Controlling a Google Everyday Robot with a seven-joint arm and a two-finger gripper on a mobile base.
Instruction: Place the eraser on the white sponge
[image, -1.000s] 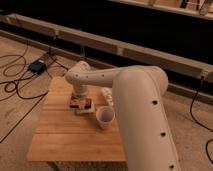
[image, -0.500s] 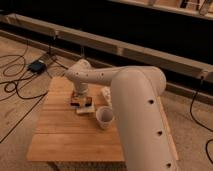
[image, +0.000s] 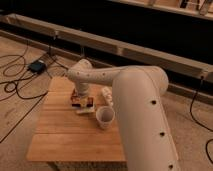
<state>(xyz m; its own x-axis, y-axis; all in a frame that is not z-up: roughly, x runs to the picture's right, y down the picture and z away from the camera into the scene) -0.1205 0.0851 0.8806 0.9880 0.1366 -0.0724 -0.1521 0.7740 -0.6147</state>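
On the wooden worktop (image: 65, 135), near its far middle, we see the gripper (image: 82, 100) lowered over a small cluster of objects, with the arm (image: 135, 105) arching in from the lower right and covering much of the right side of the view. The wrist end hides the fingers from us, so we cannot tell whether they are wide, narrow or clamped on anything.

Directly under the wrist sits a dark flat piece with a brownish edge, which is part of the gripper (image: 81, 102) (only a sliver shows below the wrist). Just in front of it, towards us, a pale flat block pokes out: the white sponge (image: 85, 112). No eraser shows on the sponge, but any overlap is hidden by the gripper and we cannot tell if the eraser lies on the sponge.

The white paper cup (image: 105, 116) stands upright just beside the sponge, to its right, open mouth up. Behind the cup, partly tucked against the arm, is a white patterned carton (image: 106, 93).

Off the worktop, black cables (image: 15, 80) trail across the carpeted floor at left, running to a small dark box (image: 36, 65) (a power brick, by the look of it). A long pale rail (image: 125, 47) crosses the background behind the worktop.
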